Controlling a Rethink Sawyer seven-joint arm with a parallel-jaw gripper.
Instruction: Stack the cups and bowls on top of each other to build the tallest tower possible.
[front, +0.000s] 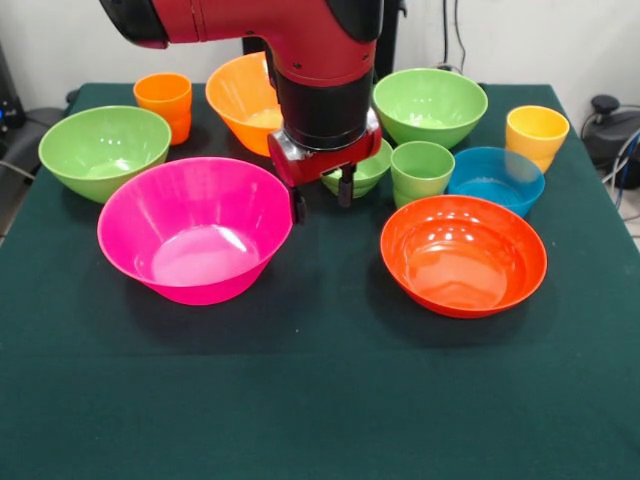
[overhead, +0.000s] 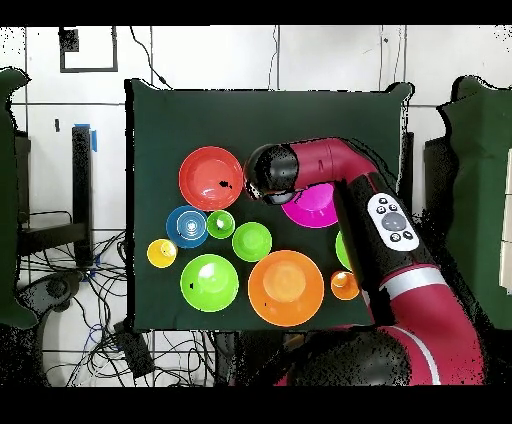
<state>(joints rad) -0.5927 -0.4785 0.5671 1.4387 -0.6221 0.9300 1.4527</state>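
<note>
1. So far no tower stands: the pink bowl (front: 195, 228), the likely base, sits empty on the desk (front: 320, 400).
2. The pincer (front: 322, 197) hangs released and empty just beside the pink bowl's rim, in front of the small green bowl (front: 366, 170).
3. Behind that small bowl sits the orange bowl (front: 243, 100); beside it, the green cup (front: 421, 170).
4. Risk: a descent here could clip the pink rim or nudge the small green bowl into the cup.
</note>
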